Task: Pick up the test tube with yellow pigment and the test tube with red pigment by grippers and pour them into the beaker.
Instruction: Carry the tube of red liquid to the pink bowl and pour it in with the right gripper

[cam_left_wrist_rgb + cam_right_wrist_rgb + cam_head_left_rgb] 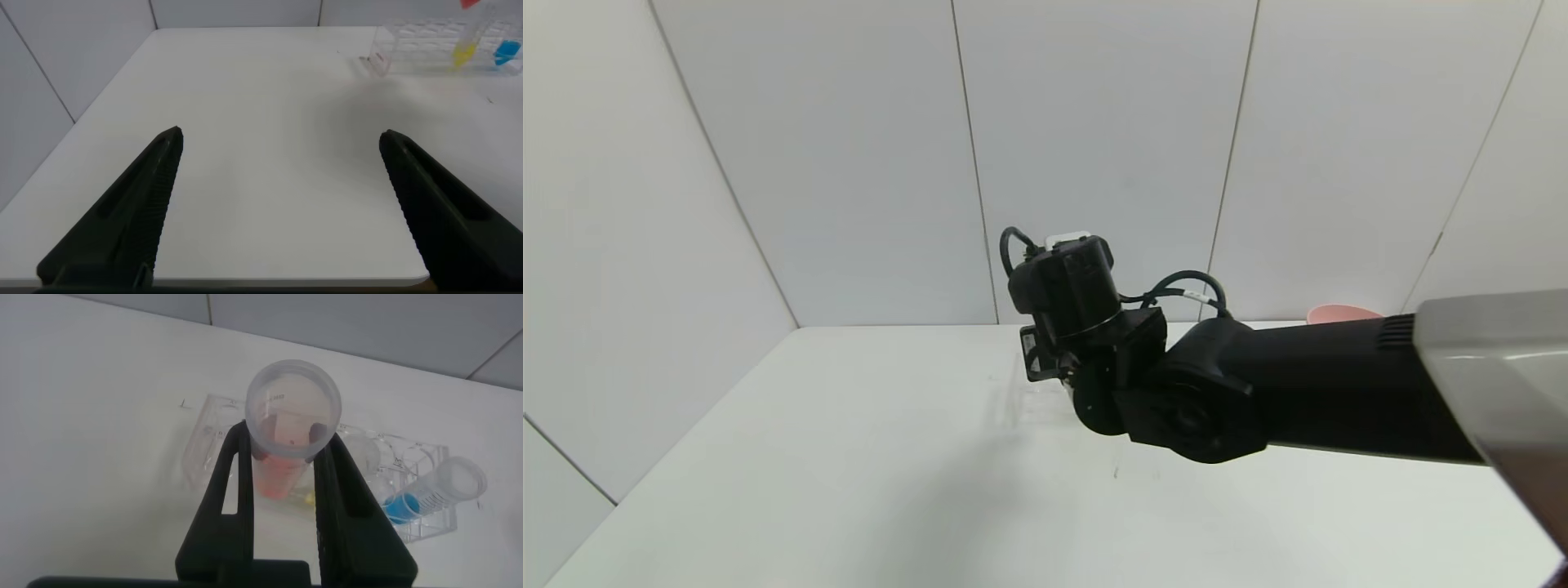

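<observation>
My right gripper (286, 439) is shut on the test tube with red pigment (282, 469), just below its rim. It holds the tube upright above the clear tube rack (204, 433). In the head view the right gripper (1045, 366) points down at mid-table and hides the tube. The test tube with yellow pigment (464, 54) stands in the rack (409, 49); the right wrist view shows only a speck of its yellow (310, 499). My left gripper (282, 143) is open and empty, well above the table's near left part, far from the rack. The beaker is out of view.
A blue-liquid tube (433, 494) stands in the rack beside the yellow one, and also shows in the left wrist view (507, 54). A pink bowl (1343, 314) sits at the table's far right, behind my right arm. White wall panels enclose the white table (849, 457).
</observation>
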You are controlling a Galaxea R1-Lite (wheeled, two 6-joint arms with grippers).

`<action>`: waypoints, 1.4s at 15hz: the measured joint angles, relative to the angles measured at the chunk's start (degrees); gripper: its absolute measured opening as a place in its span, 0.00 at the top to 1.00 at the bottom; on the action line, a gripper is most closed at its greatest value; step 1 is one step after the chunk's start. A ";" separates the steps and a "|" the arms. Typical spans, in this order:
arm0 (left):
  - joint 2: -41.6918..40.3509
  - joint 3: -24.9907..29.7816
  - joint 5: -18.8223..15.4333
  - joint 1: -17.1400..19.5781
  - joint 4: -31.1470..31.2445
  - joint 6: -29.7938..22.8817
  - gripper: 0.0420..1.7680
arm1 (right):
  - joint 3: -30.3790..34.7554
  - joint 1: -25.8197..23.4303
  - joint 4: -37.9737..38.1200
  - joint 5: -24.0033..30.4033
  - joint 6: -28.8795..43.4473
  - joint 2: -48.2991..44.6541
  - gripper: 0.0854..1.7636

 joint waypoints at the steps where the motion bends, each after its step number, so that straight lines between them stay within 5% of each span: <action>1: 0.00 0.00 0.00 0.00 0.00 0.02 0.03 | 3.15 -0.05 0.00 2.60 -0.17 -2.38 0.76; 5: 0.00 0.00 0.00 0.00 0.00 0.00 0.03 | 19.53 -2.08 -0.26 16.66 -5.62 -15.86 0.76; 10: 0.00 0.00 0.00 0.00 0.00 0.00 0.03 | 36.28 -16.54 0.44 37.53 -19.46 -33.19 0.76; 15: 0.00 0.00 0.00 0.00 0.00 0.00 0.03 | 39.31 -32.02 9.31 49.75 -29.83 -40.56 0.76; 21: 0.00 0.00 -0.02 0.00 0.00 0.00 0.03 | 36.97 -42.75 15.36 51.66 -41.16 -39.10 0.76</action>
